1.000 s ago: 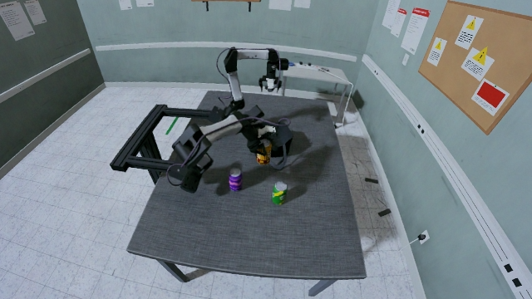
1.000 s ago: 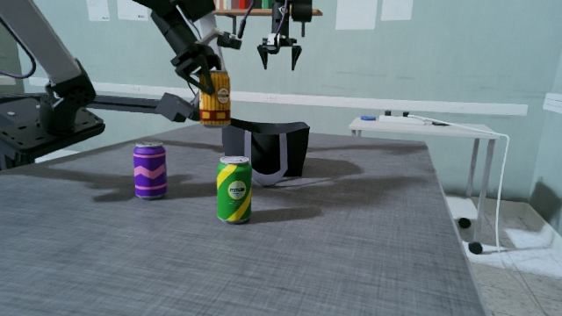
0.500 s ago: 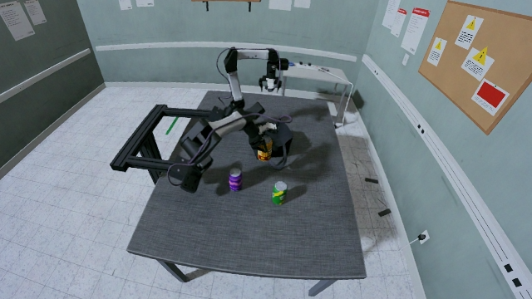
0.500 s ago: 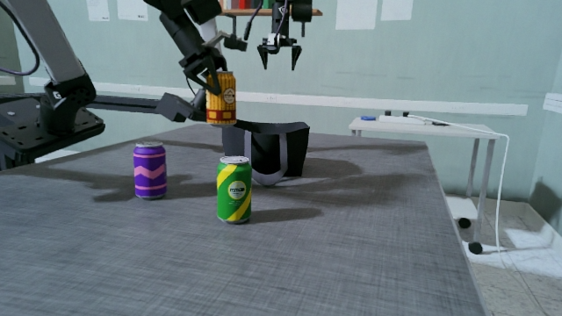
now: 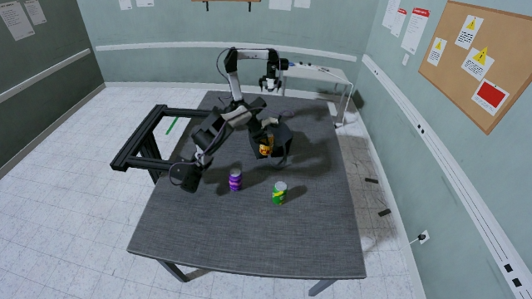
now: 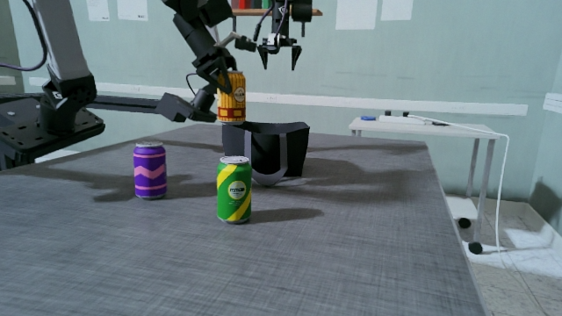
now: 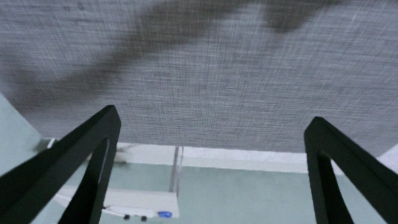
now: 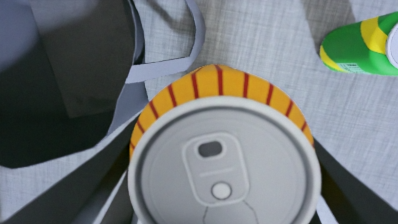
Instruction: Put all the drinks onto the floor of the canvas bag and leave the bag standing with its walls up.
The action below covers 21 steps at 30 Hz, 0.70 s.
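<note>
Right gripper (image 5: 266, 140) (image 6: 225, 83) (image 8: 224, 175) grasps orange can (image 5: 266, 146) (image 6: 232, 97) (image 8: 222, 82) above bag (image 5: 279, 134) (image 6: 298, 151) (image 8: 75, 65) rim, unplaced; purple can (image 5: 235, 180) (image 6: 150, 171), green can (image 5: 279, 193) (image 6: 234, 190) (image 8: 357, 45) outside; left gripper (image 5: 271, 88) (image 6: 279, 66) (image 7: 212, 120) released.

Exclamation marks in yellow triangles stand on three white sheets (image 5: 469, 37) on the corkboard (image 5: 511, 46), beyond the table's long edge on the wall-socket side. Lettering on the green can (image 5: 279, 193) (image 6: 234, 197) (image 8: 350, 47) and orange can (image 5: 266, 147) (image 6: 232, 98) (image 8: 220, 85) is too small to read.
</note>
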### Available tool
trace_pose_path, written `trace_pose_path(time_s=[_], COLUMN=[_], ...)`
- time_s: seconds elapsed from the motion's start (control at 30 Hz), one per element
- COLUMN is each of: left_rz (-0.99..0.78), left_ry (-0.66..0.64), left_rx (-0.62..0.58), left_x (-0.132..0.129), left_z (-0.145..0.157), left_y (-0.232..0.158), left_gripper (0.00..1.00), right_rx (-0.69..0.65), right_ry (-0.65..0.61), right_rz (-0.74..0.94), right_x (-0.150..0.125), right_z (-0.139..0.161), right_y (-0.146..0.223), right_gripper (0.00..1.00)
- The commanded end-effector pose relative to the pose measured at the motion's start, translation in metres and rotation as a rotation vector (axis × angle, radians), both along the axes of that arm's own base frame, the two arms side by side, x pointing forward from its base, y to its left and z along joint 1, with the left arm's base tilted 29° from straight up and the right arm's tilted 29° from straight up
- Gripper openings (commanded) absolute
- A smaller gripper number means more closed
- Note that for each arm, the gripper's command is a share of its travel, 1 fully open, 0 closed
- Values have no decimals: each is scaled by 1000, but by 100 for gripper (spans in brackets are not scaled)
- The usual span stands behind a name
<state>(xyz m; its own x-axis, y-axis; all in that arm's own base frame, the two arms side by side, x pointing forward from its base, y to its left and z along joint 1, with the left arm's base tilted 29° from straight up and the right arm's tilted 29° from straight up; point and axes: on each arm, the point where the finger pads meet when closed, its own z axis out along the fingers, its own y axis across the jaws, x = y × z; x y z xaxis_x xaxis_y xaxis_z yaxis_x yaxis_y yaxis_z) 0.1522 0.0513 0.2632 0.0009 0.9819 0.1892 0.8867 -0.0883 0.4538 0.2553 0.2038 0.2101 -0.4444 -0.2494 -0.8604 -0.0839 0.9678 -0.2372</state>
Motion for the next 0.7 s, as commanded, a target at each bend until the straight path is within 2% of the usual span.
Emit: trace_pose_path(time_s=[0.0, 0.17, 0.3, 0.53, 0.6, 0.67], left_rz=[3, 3, 3, 3, 3, 3], left_ry=[-14, -14, -14, -14, -14, -14], left_rx=[4, 4, 4, 4, 4, 4], left_x=[3, 3, 3, 3, 3, 3], left_z=[1, 1, 1, 1, 1, 1], left_y=[0, 0, 0, 0, 0, 0], left_gripper=[100, 100, 100, 100, 100, 100], right_rx=[98, 90, 117, 116, 88, 100], right_ry=[-81, -74, -92, -92, -80, -86], right_rz=[-24, -17, -3, -8, -14, -18], right_x=[6, 6, 3, 3, 3, 5], right_z=[25, 21, 36, 35, 22, 27], right_y=[20, 36, 28, 25, 18, 19], right_gripper=[70, 70, 70, 70, 70, 70])
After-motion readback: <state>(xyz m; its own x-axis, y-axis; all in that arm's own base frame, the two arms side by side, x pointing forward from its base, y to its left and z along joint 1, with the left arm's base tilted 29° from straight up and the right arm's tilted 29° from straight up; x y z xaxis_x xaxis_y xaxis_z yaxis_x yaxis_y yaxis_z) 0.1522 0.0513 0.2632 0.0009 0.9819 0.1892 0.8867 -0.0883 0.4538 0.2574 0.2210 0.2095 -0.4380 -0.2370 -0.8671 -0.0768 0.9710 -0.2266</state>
